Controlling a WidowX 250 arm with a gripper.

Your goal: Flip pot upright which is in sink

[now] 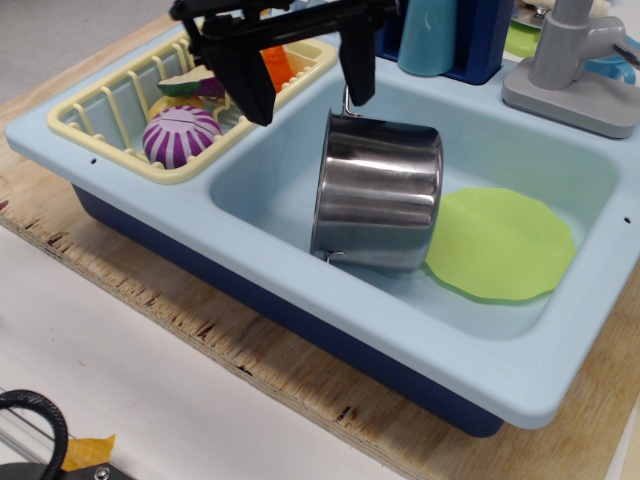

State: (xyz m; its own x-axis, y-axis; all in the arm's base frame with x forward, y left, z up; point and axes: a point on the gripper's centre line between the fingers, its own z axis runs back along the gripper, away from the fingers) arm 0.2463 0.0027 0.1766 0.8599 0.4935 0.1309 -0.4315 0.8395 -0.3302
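Observation:
The shiny steel pot (378,198) lies on its side in the basin of the light-blue sink (300,290), its rim toward the lower left and a wire loop handle sticking up at its far edge. It partly overlaps a lime-green plate (500,243) on the basin floor. My black gripper (305,85) hangs open above the basin's far left corner, just left of and above the pot. One finger (245,80) is over the rack's edge and the other finger (357,70) is beside the pot's upper handle. It holds nothing.
A pale-yellow dish rack (120,110) at the left holds a purple striped toy (180,135) and other toy food. A grey faucet (575,60) stands at the back right. Blue containers (440,35) stand behind the sink. The sink rests on a plywood board (150,300).

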